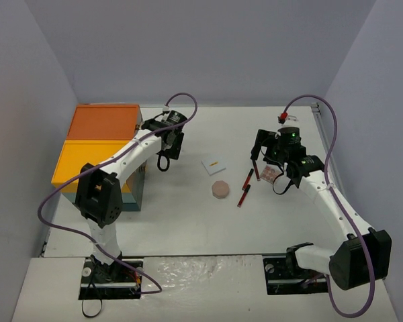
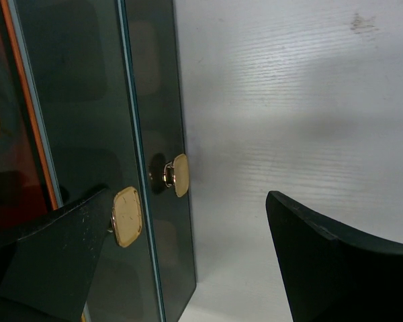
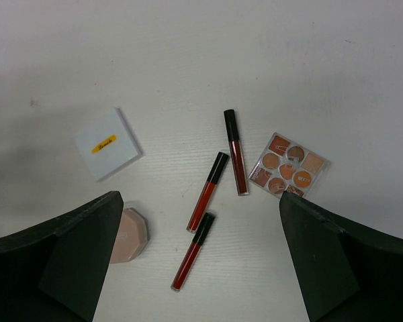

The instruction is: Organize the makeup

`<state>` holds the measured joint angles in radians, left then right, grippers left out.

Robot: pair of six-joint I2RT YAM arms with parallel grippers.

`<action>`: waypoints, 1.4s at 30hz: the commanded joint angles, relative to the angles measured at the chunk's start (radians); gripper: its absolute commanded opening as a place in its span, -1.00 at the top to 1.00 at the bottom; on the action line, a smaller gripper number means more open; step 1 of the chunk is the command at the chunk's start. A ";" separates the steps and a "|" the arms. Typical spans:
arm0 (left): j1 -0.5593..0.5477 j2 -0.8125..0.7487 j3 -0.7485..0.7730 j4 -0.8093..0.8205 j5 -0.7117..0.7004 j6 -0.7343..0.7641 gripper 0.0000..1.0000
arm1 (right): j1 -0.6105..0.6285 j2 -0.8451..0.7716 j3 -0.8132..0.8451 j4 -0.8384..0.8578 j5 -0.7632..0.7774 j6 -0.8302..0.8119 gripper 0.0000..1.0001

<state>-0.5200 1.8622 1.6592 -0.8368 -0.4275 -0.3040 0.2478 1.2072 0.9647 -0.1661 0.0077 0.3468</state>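
- The right gripper hangs over the bench, spread wide, holding and touching nothing.
- Three red lip gloss tubes with black caps lie below the gap between its fingers.
- The eyeshadow palette lies toward the finger at the wrist view's right. The white card and the peach octagonal compact lie toward the other finger.
- The left gripper is spread wide and empty beside the teal box. A gold knob sits just beside one finger.
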 commanded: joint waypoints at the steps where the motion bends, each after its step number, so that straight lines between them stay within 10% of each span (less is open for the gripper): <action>1: 0.019 -0.001 0.062 0.009 -0.086 -0.005 -0.94 | -0.005 -0.046 -0.014 0.048 -0.032 -0.012 -1.00; 17: 0.007 -0.035 -0.058 0.036 0.128 -0.130 -0.94 | -0.005 -0.061 -0.040 0.050 -0.032 -0.012 -1.00; 42: -0.143 0.035 0.187 -0.008 0.187 -0.185 -0.94 | -0.004 0.016 -0.067 0.027 -0.085 -0.021 -0.94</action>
<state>-0.6348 1.9357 1.7713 -0.8516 -0.3031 -0.4581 0.2478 1.1807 0.9066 -0.1616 -0.0383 0.3378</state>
